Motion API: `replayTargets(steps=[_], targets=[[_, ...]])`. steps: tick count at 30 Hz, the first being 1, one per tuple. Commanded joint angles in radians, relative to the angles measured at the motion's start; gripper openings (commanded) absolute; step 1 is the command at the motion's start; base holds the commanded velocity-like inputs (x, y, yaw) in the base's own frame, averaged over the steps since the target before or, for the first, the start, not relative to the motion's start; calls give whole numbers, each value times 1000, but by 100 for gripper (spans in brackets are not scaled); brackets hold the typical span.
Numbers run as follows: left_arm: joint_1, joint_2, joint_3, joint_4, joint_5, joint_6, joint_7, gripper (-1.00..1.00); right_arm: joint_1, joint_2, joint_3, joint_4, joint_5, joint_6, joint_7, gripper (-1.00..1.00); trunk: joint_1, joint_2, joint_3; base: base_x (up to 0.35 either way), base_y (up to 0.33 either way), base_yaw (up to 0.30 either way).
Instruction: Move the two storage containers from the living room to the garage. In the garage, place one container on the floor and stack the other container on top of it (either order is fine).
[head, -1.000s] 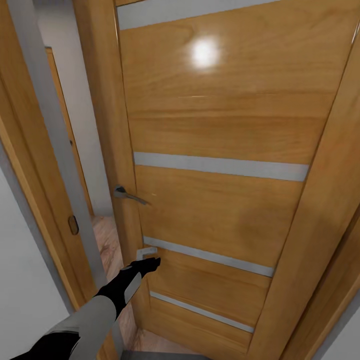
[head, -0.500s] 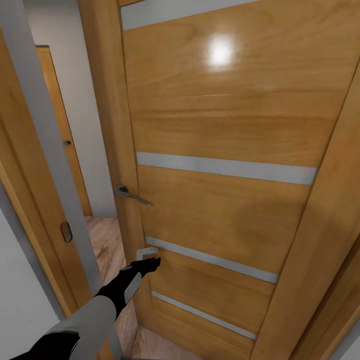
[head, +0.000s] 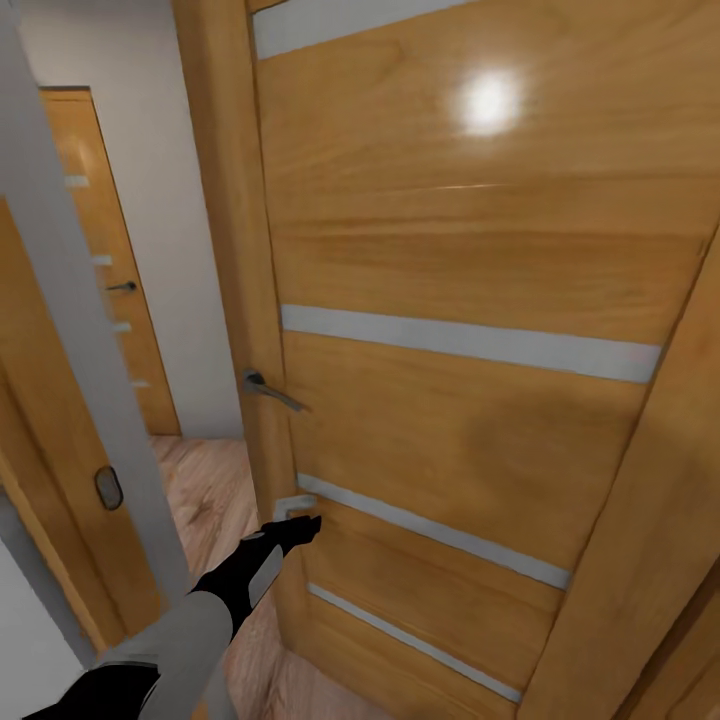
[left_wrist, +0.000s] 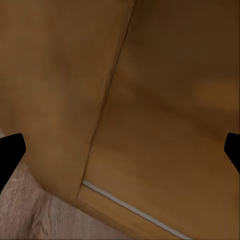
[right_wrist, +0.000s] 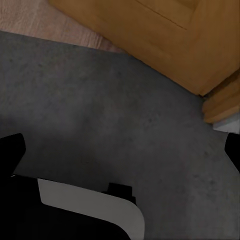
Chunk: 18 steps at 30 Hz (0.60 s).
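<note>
Head view: left gripper (head: 300, 527) against door (head: 450, 400), spread wide; right wrist view: concrete floor (right_wrist: 125, 115).

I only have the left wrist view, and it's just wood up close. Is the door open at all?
Observer: Yes. In the head view the door stands ajar, with plank floor showing past its edge.
Operator: Where's my left gripper on it?
Observer: The left gripper is at the door's free edge, below the handle.
Operator: What's through the gap?
Observer: A second door in a pale wall.
Operator: And the right gripper?
Observer: The right gripper is open and empty, over dark concrete.
</note>
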Motion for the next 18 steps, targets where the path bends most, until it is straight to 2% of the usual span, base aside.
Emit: replayTargets(steps=[1,18], targets=[[-1,0,4,-4,5,6,3,100,-2,0,0,3,6,-6,-2,100,0,-1,-1,169,0,0],[-1,0,4,-4,5,6,3,100,-2,0,0,4,6,-6,-2,100,0,-1,-1,22,0,-8]])
